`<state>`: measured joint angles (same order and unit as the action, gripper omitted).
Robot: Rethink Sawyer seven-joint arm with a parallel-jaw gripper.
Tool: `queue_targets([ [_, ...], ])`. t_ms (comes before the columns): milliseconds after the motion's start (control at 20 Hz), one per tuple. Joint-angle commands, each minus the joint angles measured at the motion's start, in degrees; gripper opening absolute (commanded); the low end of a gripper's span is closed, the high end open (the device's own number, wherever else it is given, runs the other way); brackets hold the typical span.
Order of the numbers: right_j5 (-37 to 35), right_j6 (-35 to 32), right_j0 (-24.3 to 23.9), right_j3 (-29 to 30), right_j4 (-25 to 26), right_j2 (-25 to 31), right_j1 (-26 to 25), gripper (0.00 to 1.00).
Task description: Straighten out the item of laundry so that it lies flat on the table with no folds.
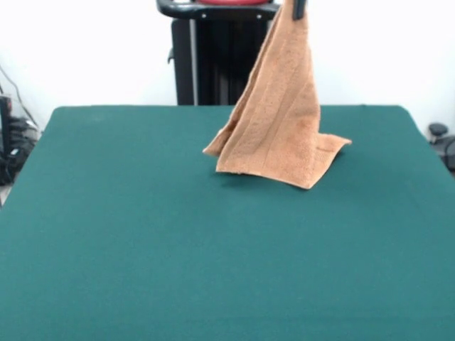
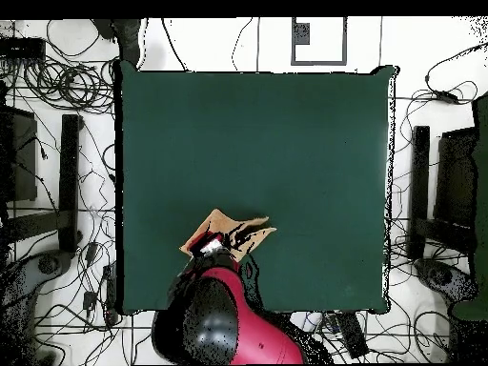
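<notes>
Orange-tan terry-cloth towel (image 1: 277,121) hangs pinched by one corner in the gripper (image 1: 298,8), its lower edge crumpled on the far dark green felt-covered table (image 1: 178,249); flattening remains undone.

Tangled cables (image 2: 52,81) are seen strewn over the pale floor (image 2: 219,43) in the overhead view. A dark upright stand (image 2: 69,181) is set at one side, another stand (image 2: 419,191) at the opposite side. A framed square object (image 2: 317,40) (possibly a marker board) is laid beyond one edge. A white wall (image 1: 85,50) is shown behind.
</notes>
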<state>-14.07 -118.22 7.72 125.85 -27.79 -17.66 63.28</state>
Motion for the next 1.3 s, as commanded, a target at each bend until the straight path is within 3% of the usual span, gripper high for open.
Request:
queue_targets([
  [50,2.91,-8.0,-1.53,6.52,1.02,7.42,-0.7,0.0],
  [750,5.03,-7.74,-4.81,8.18,1.8,10.93,-0.06,0.0],
  [1050,1.36,-7.98,-4.01,7.14,1.59,8.93,-1.35,0.0],
  [1300,3.25,-9.64,-4.17,7.87,0.79,9.19,-2.99,0.0],
])
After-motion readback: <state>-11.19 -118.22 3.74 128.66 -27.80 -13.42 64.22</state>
